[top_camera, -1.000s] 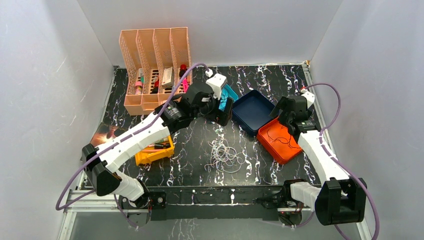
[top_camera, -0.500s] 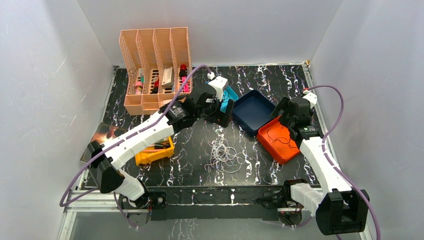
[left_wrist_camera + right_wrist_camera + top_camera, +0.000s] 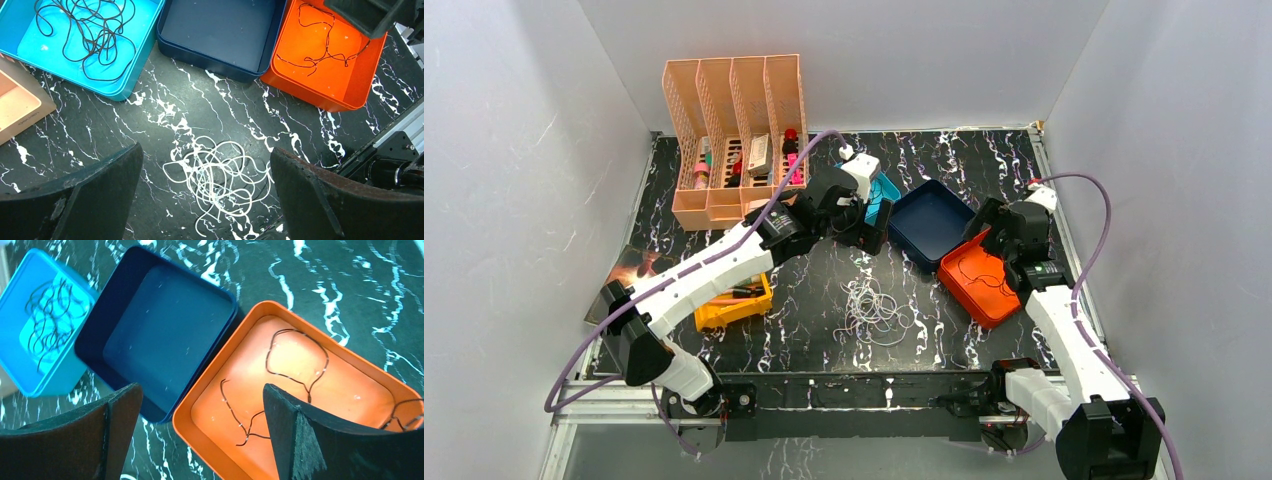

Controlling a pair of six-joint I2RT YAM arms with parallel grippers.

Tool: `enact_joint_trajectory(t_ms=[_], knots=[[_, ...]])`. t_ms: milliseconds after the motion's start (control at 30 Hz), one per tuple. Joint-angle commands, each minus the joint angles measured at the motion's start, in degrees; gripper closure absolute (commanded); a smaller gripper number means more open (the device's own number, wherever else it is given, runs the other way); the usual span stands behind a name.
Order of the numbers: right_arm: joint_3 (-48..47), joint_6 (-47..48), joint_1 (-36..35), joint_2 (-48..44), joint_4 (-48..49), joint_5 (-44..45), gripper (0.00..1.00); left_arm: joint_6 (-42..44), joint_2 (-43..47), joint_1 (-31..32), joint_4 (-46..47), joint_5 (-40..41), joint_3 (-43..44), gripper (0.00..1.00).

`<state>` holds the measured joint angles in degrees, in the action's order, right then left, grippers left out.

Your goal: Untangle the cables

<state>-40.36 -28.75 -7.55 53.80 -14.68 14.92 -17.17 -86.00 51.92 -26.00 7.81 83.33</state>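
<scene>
A palm-sized tangle of pale cables (image 3: 871, 309) lies on the black marbled table; in the left wrist view (image 3: 220, 185) it sits below and between my open fingers. A black cable (image 3: 87, 32) lies curled in the light blue tray (image 3: 145, 30). Another black cable (image 3: 295, 365) lies in the orange tray (image 3: 345, 365), also seen from above (image 3: 980, 273). My left gripper (image 3: 871, 220) hovers open and empty beside the light blue tray, above the tangle's far side. My right gripper (image 3: 1002, 222) is open and empty over the orange tray's far edge.
An empty dark blue tray (image 3: 927, 222) sits between the light blue and orange trays. A peach file organiser (image 3: 736, 130) holding small items stands at the back left. A yellow bin (image 3: 734, 300) lies under the left arm. White walls enclose the table.
My left gripper has barely moved. My right arm has swung its gripper a little to the right and back over the orange tray. The cables have not moved.
</scene>
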Motion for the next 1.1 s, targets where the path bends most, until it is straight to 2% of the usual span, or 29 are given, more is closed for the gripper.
enact_joint_trajectory(t_ms=[0, 267, 533, 867, 1067], knots=[[-1.5, 6.6, 0.2, -1.6, 3.5, -10.4, 0.02, -0.4, 1.1, -0.1, -0.6, 1.0, -0.4, 0.02], [-1.4, 8.5, 0.2, -2.3, 4.1, -17.8, 0.02, -0.3, 1.4, -0.1, -0.6, 1.5, -1.0, 0.02], [-2.3, 7.2, 0.2, -2.4, 3.0, -17.2, 0.02, -0.9, 2.3, -0.1, 0.8, 0.5, -3.1, 0.02], [-2.4, 4.4, 0.2, -4.2, 1.9, -14.9, 0.02, -8.2, 3.9, 0.1, 10.4, -7.7, -12.5, 0.02], [-2.0, 3.8, 0.2, -5.0, 2.1, -14.6, 0.02, -10.6, 4.3, 2.1, 13.6, -6.2, -17.3, 0.02]])
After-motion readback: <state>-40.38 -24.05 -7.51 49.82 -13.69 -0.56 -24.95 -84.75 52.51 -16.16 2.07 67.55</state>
